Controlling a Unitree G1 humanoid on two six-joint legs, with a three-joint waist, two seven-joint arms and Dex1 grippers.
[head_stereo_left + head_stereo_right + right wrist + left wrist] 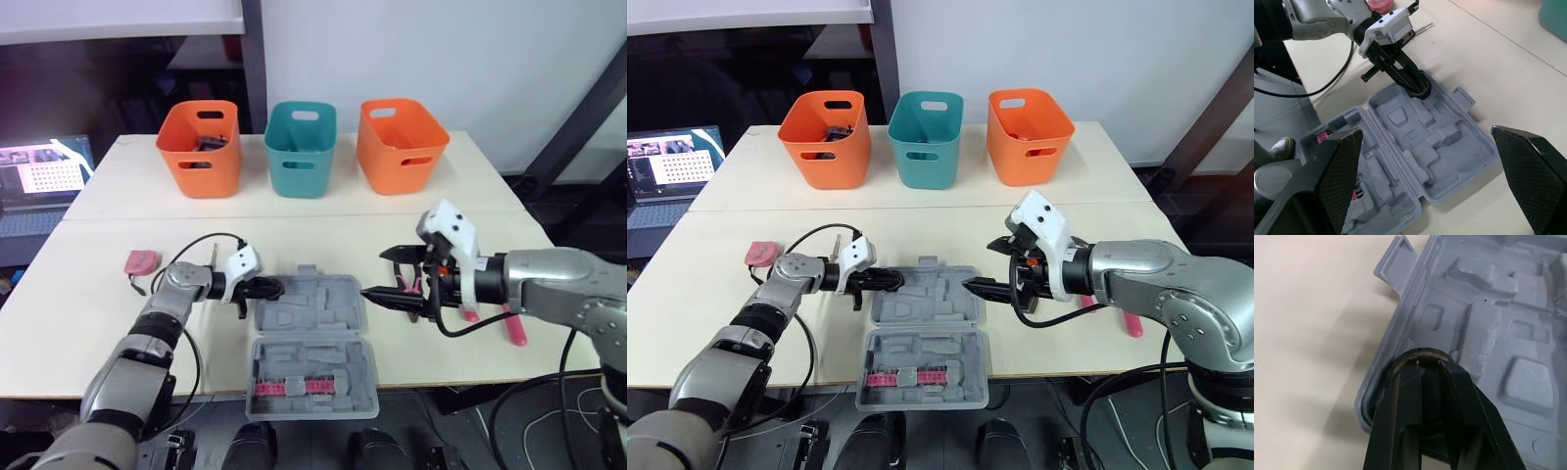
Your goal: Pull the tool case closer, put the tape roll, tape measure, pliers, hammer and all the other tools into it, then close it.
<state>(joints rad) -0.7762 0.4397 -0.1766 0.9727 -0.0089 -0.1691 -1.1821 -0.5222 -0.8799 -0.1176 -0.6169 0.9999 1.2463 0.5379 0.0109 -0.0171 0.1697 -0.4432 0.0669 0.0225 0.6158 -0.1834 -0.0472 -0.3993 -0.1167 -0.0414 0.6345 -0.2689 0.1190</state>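
As the tape roll (1420, 351) must go into the open case (315, 338), the left gripper (263, 289), closed on it, holds it over the case's left edge, while the right gripper (376, 273) hovers wide open at the right edge.

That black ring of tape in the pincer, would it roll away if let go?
Probably not: the left pincer holds the tape roll low in a corner of the tool case, whose moulded walls should stop it. On edge on the table, its round shape would likely roll.
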